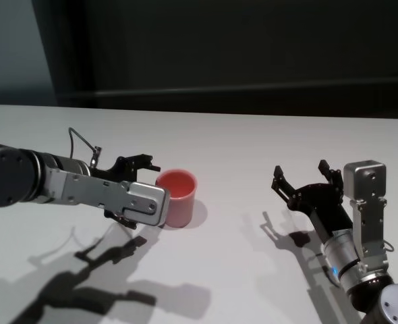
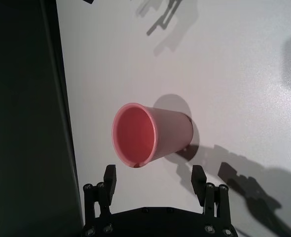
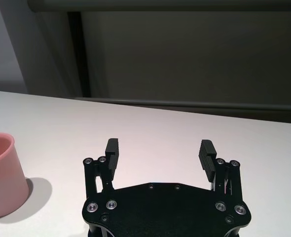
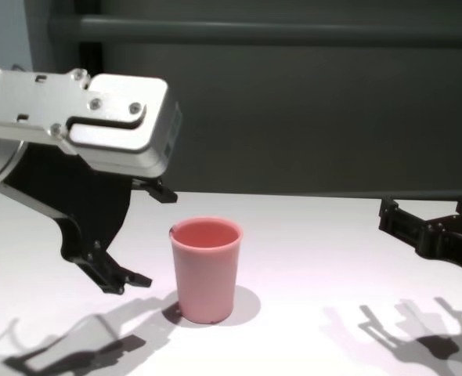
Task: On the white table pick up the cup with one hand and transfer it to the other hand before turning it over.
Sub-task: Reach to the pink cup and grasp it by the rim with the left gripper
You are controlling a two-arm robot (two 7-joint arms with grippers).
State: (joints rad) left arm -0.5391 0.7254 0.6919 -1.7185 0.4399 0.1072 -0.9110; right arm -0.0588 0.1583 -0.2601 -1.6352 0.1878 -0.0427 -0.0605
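The pink cup [image 1: 179,198] stands upright, mouth up, on the white table [image 1: 239,142]. My left gripper [image 1: 145,194] is open just to the cup's left at cup height. In the left wrist view its fingertips [image 2: 110,170] stop just short of the cup [image 2: 150,136] and do not touch it. My right gripper [image 1: 301,169] is open and empty, low over the table well to the right of the cup. The right wrist view shows that gripper [image 3: 160,144] with the cup [image 3: 2,177] off to one side. The chest view shows the cup [image 4: 206,270] between both grippers.
The table's far edge [image 1: 253,115] meets a dark wall behind. Arm shadows [image 1: 98,283] fall on the near tabletop. Nothing else stands on the table.
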